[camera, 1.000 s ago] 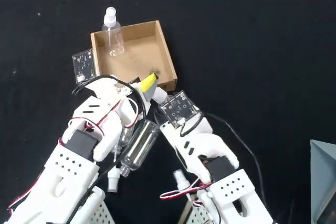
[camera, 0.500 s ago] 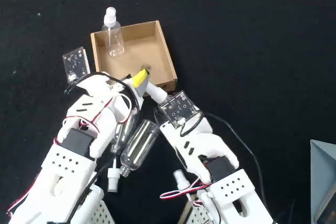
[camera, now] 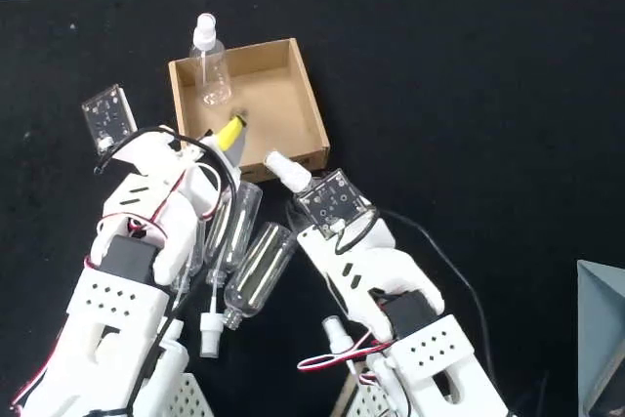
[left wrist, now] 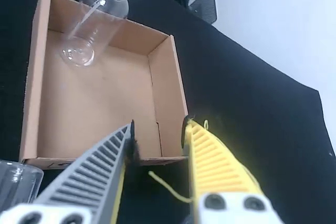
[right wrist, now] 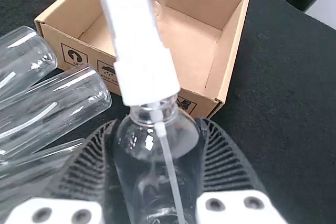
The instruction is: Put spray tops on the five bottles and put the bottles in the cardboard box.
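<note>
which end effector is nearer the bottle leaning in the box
Left. The left end effector is open above the box, short of the leaning bottle; the right end effector is outside its near wall, shut on another bottle.

Five bottles (camera: 259, 266), one cardboard box (camera: 278, 109)

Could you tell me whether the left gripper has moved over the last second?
Yes. In the high view, the left gripper has slid leftward along the cardboard box's near wall, away from its right corner.
</note>
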Controlling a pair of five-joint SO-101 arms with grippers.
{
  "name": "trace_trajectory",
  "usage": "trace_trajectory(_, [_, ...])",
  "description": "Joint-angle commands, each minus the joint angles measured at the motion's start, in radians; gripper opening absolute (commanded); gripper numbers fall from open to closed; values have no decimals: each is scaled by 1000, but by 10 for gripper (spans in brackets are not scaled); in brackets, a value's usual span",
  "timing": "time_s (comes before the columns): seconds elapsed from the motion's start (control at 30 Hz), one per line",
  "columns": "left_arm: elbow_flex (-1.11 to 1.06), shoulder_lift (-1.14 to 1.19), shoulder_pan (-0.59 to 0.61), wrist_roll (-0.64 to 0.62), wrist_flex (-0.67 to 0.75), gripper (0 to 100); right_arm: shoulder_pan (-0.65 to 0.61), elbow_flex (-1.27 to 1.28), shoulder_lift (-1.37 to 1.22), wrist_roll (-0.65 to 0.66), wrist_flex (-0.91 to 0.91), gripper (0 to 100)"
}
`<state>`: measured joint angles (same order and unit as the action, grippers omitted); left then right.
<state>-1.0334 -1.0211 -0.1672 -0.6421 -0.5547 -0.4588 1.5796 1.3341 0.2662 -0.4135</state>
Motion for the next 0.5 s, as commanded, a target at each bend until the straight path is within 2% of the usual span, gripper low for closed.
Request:
trace_trajectory(0.0, [5,-11,4,11,17,145,5,-39,36,-8,31,76])
trace_trajectory(0.47, [-53,-8,-153,18,20,148,2,-45,36,-2,25,75])
